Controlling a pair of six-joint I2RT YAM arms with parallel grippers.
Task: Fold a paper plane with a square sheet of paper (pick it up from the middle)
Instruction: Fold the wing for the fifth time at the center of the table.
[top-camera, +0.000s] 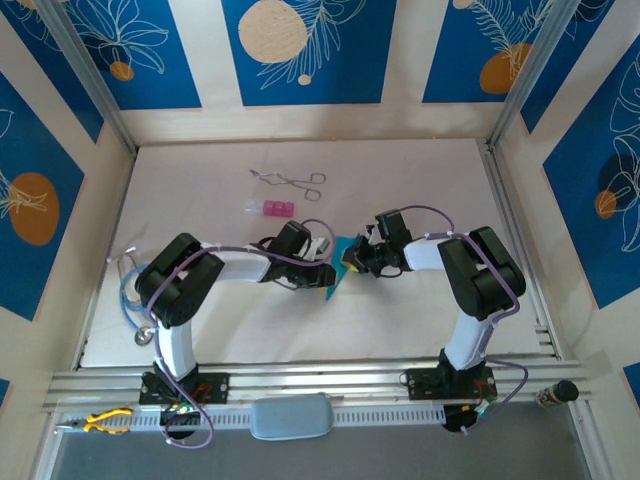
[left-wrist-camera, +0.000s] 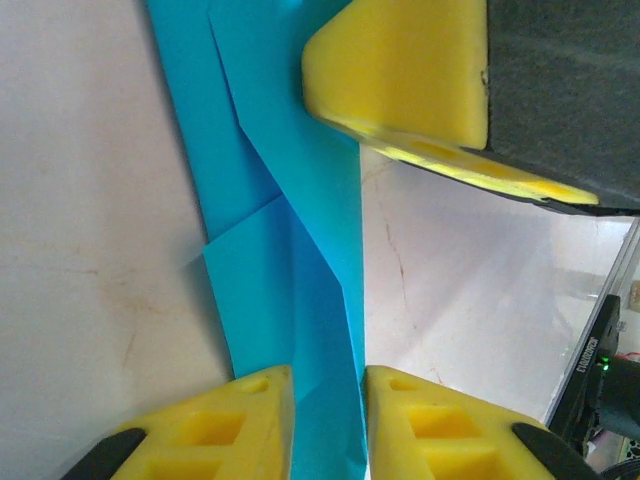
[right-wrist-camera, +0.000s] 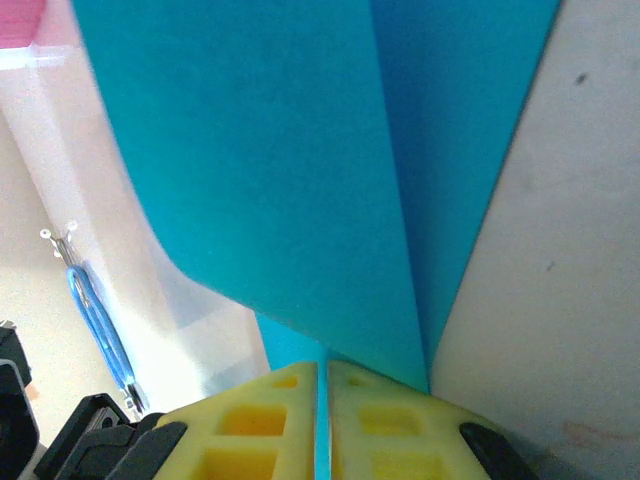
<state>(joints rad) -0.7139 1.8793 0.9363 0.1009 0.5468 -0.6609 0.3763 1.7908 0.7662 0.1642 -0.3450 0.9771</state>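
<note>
Seen from above, two robot arms reach inward across a pale table (top-camera: 420, 180) and meet near its middle. Between them is a piece of blue paper (top-camera: 337, 275), already folded into a narrow, pointed shape.

The right gripper (top-camera: 354, 260) holds the paper. In the right wrist view, the two yellow fingers (right-wrist-camera: 260, 425) of this gripper (right-wrist-camera: 323, 372) are pressed almost together, with a thin blue edge caught between them. The paper (right-wrist-camera: 300, 170) rises from there as two broad blue flaps that meet along a crease.

The left gripper (top-camera: 322, 265) is at the paper's other side. In the left wrist view, the yellow fingers (left-wrist-camera: 235, 430) of that gripper (left-wrist-camera: 328, 378) stand a little apart. The paper (left-wrist-camera: 290, 260) shows in the narrow gap and runs under one finger. I cannot tell whether these fingers grip the paper or only rest against it. Several layers overlap here, with slanted fold lines. At the paper's far end, a yellow finger of the right gripper (left-wrist-camera: 400, 70) rests against it.

Farther back on the table, well apart from the arms, lie metal forceps (top-camera: 290, 180). A small pink block (top-camera: 272, 208) sits just nearer than the forceps. A blue stethoscope (top-camera: 125, 285) curls at the table's left edge. Yellow-handled pliers (top-camera: 105, 420) lie on the rail by the left arm's base.
</note>
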